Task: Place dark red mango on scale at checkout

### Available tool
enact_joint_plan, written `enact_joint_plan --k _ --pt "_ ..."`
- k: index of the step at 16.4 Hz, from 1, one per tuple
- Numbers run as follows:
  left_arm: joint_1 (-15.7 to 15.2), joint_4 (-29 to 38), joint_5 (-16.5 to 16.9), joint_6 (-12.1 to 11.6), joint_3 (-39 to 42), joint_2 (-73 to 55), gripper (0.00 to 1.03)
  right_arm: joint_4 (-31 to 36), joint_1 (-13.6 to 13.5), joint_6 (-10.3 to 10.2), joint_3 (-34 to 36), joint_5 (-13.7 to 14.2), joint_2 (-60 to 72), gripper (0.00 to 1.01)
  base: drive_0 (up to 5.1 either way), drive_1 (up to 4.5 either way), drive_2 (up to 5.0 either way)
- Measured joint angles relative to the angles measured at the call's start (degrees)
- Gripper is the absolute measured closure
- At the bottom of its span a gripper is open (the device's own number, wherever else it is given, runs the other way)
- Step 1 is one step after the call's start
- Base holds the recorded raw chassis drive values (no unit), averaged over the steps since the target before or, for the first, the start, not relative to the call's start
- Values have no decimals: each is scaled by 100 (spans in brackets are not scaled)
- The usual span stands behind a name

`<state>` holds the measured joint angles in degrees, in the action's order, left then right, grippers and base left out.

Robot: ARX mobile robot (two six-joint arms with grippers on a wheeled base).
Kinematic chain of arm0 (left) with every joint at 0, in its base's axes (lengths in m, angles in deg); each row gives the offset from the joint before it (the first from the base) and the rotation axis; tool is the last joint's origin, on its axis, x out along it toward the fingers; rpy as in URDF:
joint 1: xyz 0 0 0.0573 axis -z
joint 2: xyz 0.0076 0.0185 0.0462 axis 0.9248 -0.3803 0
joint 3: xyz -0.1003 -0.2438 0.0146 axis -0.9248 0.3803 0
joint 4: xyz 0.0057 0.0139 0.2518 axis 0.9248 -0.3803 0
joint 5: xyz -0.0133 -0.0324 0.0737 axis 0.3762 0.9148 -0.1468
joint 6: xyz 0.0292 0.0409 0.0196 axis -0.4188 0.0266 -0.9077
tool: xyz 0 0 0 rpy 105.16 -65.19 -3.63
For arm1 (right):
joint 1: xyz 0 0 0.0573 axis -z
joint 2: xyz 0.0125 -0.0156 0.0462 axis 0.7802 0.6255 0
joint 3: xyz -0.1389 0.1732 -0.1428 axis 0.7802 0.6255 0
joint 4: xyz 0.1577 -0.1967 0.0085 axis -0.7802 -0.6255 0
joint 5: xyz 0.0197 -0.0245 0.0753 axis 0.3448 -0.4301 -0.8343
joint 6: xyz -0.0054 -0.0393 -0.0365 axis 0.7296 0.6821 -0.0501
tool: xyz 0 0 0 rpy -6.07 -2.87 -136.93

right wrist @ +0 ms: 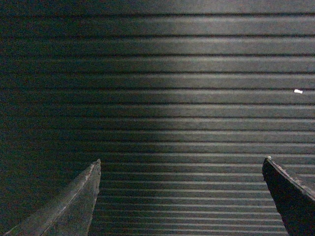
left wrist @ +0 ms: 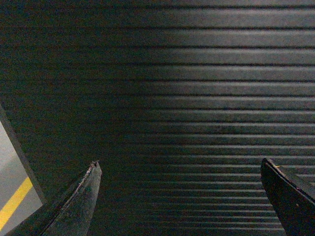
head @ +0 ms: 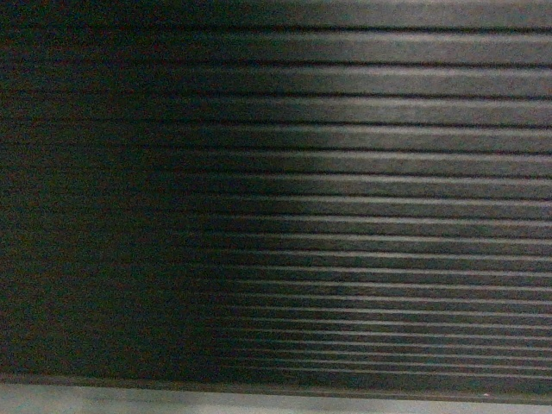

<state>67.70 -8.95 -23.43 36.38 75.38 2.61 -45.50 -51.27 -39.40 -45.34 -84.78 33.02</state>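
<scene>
Left gripper (left wrist: pixel 179 196) spread wide, nothing between fingers (left wrist: pixel 81 201); slatted panel of checkout (left wrist: pixel 187 98) fills view behind, grey floor with yellow stripe (left wrist: pixel 14 201) at lower left. Right gripper (right wrist: pixel 179 196) likewise spread, holding nothing, facing same slats, small white speck (right wrist: pixel 298 91) on panel. Head view: slats only, grey base (head: pixel 172 402) along bottom edge. Dark red mango and scale not visible in any view

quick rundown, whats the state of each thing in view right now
left gripper: open, empty, facing the slatted panel
right gripper: open, empty, facing the same panel
checkout: only its dark slatted front shows, filling all three views
mango and scale: not in view
</scene>
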Motion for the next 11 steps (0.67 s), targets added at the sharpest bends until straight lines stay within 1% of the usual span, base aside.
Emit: enact_joint_plan --k 11 --pt "0 -15 0 -13 0 0 5 -9 0 2 0 0 0 3 0 0 0"
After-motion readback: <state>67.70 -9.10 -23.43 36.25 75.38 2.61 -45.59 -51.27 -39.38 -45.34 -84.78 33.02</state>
